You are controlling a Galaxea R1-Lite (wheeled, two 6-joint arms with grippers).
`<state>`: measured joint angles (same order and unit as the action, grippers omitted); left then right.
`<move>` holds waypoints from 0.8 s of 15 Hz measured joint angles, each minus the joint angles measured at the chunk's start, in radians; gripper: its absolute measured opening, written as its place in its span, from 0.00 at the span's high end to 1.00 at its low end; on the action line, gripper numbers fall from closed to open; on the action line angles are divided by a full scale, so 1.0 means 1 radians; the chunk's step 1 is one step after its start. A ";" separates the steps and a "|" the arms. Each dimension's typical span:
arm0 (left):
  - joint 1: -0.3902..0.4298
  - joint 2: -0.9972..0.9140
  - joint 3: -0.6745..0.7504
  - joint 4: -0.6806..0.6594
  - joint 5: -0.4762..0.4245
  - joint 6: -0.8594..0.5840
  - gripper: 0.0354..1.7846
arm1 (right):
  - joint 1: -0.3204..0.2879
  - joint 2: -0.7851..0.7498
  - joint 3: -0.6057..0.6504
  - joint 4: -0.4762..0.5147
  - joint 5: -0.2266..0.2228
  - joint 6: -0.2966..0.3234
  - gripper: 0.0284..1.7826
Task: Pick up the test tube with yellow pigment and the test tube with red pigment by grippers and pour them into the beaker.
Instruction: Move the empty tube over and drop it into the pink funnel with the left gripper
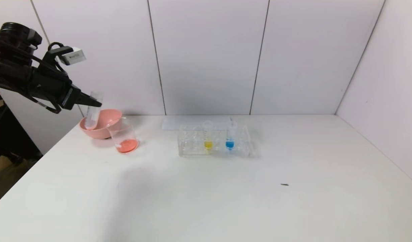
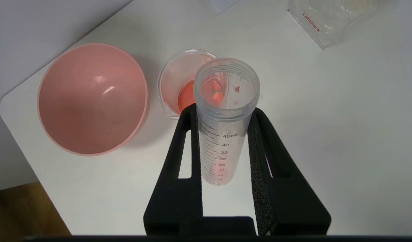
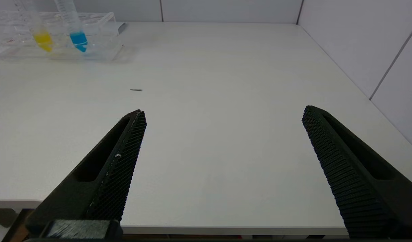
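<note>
The emptied test tube with red pigment (image 2: 222, 124) is clamped between the left gripper (image 2: 222, 116) fingers (image 2: 187, 141), above the table near the pink bowl (image 1: 105, 129) and the beaker (image 1: 125, 136). The right gripper (image 3: 222, 117) is spread wide, holding nothing.

1. The left gripper (image 1: 91, 101) is black, clamped on a clear tube (image 1: 92, 112) with black graduation marks and only faint reddish traces inside.
2. Just below its tip, the beaker (image 1: 124, 135) is clear glass holding red-orange liquid.
3. Beside the beaker, the bowl (image 1: 103, 129) is salmon pink.
4. Farther from that gripper, a clear rack (image 1: 214, 145) with red lettering holds a yellow-filled tube (image 1: 208, 136) and a blue-filled tube (image 1: 230, 136).
5. The right gripper (image 3: 222, 168), spread wide, is black with cross-hatched pads over the white table (image 3: 226, 84).
</note>
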<state>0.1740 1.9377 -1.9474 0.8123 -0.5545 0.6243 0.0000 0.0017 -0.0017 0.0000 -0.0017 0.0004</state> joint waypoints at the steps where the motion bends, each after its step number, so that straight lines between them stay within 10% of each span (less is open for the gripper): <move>1: 0.000 0.000 0.000 -0.008 0.000 -0.027 0.78 | 0.000 0.000 0.000 0.000 0.000 0.000 0.05; 12: 0.006 -0.041 0.307 -0.561 0.006 -0.233 0.78 | 0.000 0.000 0.000 0.000 0.000 0.000 0.05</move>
<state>0.1798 1.8964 -1.6409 0.2511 -0.5489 0.3911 0.0000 0.0017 -0.0013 0.0000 -0.0017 0.0000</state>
